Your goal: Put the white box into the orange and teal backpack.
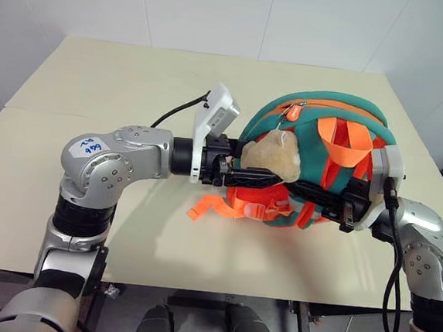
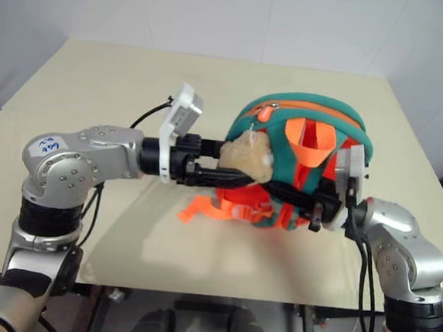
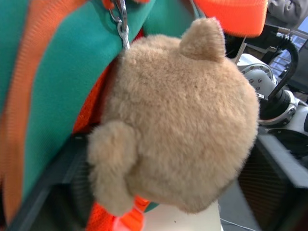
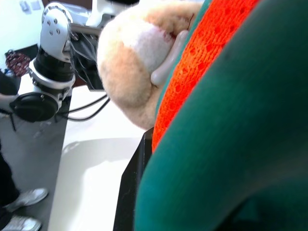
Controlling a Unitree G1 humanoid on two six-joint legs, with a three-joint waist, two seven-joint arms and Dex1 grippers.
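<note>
Held clear of the bench [image 1: 96,85], the backpack [image 1: 306,134] hangs between the robot's two arms, which reach in level from opposite sides. It lies crosswise, its long axis running from one arm to the other, with the orange straps [image 1: 340,145] turned upward and a loose strap end [image 1: 218,206] trailing toward the bench. The right fingers [image 1: 320,196] run along the bag's underside and are closed tight, apparently pinching its lower edge and carrying it. The left fingers [image 1: 225,170] press in just below the plush toy [image 1: 272,159] that dangles from the bag's near end; they stand wide, and whether they are closing cannot be told. The zip line curves over the top of the bag, facing up and away from the robot, and its pull [image 1: 292,112] sits just above the toy, so the left arm is the nearer one to the opening. Whether the zip is open, and whether the white box is already inside the bag, cannot be told from these pictures. The next move likely depends on keeping the bag's mouth turned upward between the two arms
</note>
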